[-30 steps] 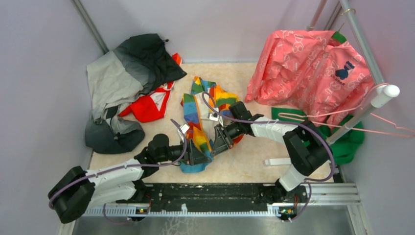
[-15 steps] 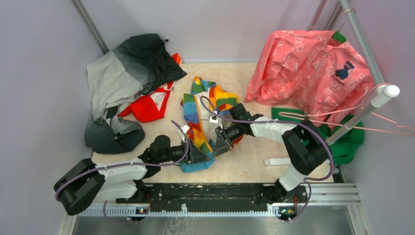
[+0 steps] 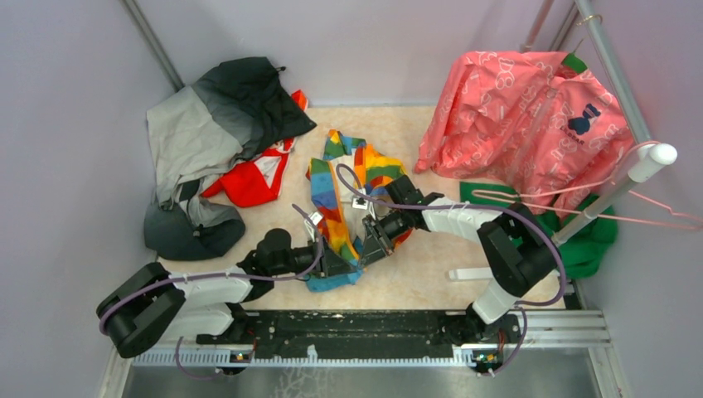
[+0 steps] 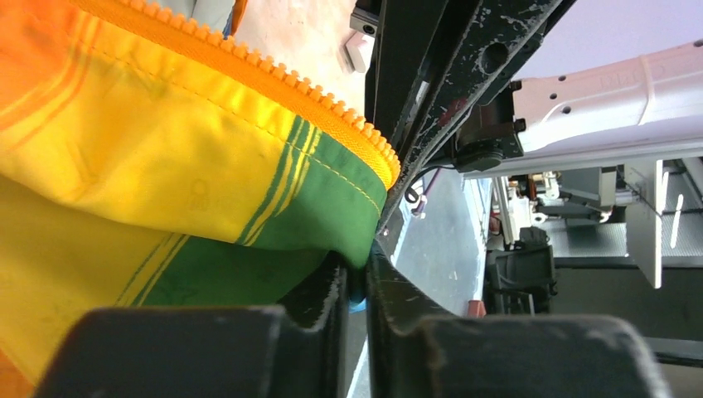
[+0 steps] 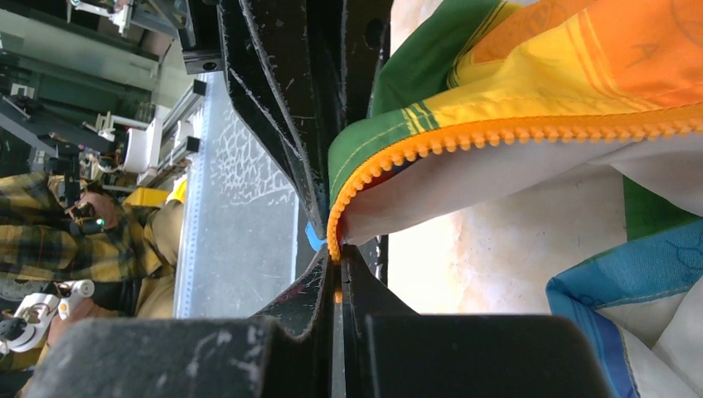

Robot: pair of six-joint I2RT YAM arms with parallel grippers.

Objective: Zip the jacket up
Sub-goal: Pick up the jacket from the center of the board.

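Top view: the jacket (image 3: 344,199), rainbow-striped, lies crumpled at the centre of the table (image 3: 423,278), front open, its two edges running down to the lower middle of the frame. My left pincer (image 3: 336,264) and my right pincer (image 3: 370,245) meet there at the hem, close together, both on the same front edge. I judge this is so the two zipper ends can be lined up. Upper left: a grey-and-black jacket (image 3: 211,124) heaped over a red garment (image 3: 249,181). Upper right: a pink garment (image 3: 522,116) draped by a rail (image 3: 618,75), no part of this job. Left wrist view: my left pincer (image 4: 358,278) is clamped on the green bottom corner of the jacket (image 4: 166,166), just below where the orange zipper (image 4: 315,91) ends at centre frame; a hold on the corner leaves the teeth free. The other arm's black fingers stand right behind, centre top. Right wrist view: my right pincer (image 5: 336,264) is closed on the very tip of the orange zipper (image 5: 497,133), centre frame, with cloth fanning to the upper right and pale lining (image 5: 464,182) beneath. No slider can be made out in either wrist view. By my judgement zipping is not yet begun.
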